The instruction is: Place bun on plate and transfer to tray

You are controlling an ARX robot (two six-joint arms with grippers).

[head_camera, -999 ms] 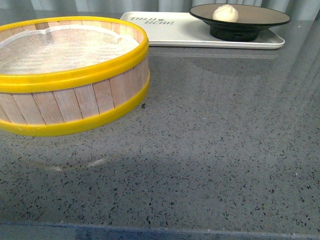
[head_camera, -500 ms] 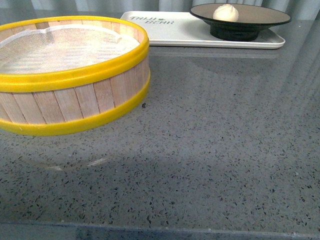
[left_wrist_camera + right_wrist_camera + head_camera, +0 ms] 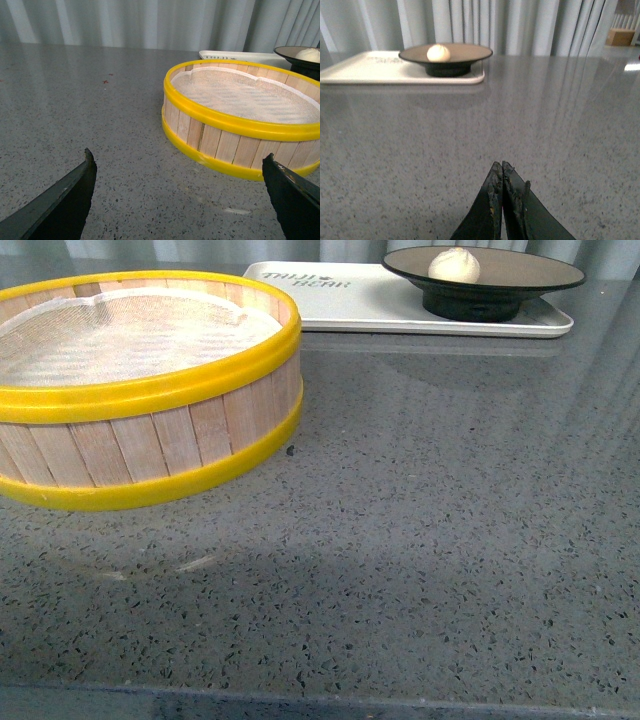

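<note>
**Bun on plate, plate on tray, both grippers empty**

While nothing touches either arm, the grey speckled table (image 3: 430, 540) takes up most of every view, stretching back to a wall of pale pleated curtains (image 3: 485, 25). On the near left of the front view stands the steamer basket (image 3: 140, 390), a round wooden tub with yellow bands at its top and bottom and a white cloth liner (image 3: 120, 335) spread inside; nothing lies on the liner.

Behind the basket and to the right, at the far edge of the table, lies the tray (image 3: 350, 300), white and rectangular with rounded corners and grey lettering near its left end. The plate (image 3: 530, 270) stands on the right half of the tray, its black foot resting on the white surface and its tan inside facing up. The bun (image 3: 454, 264) sits inside the plate, left of the plate's middle in the front view, cream-white and round.

Neither gripper shows in the front view. From its own wrist camera, the left gripper (image 3: 177, 200) has its two dark fingers (image 3: 65, 200) spread wide apart with only table between them, the basket just ahead. The right gripper (image 3: 502, 195) has its fingertips pressed together, gripping nothing, low over bare table and well apart from the tray.
</note>
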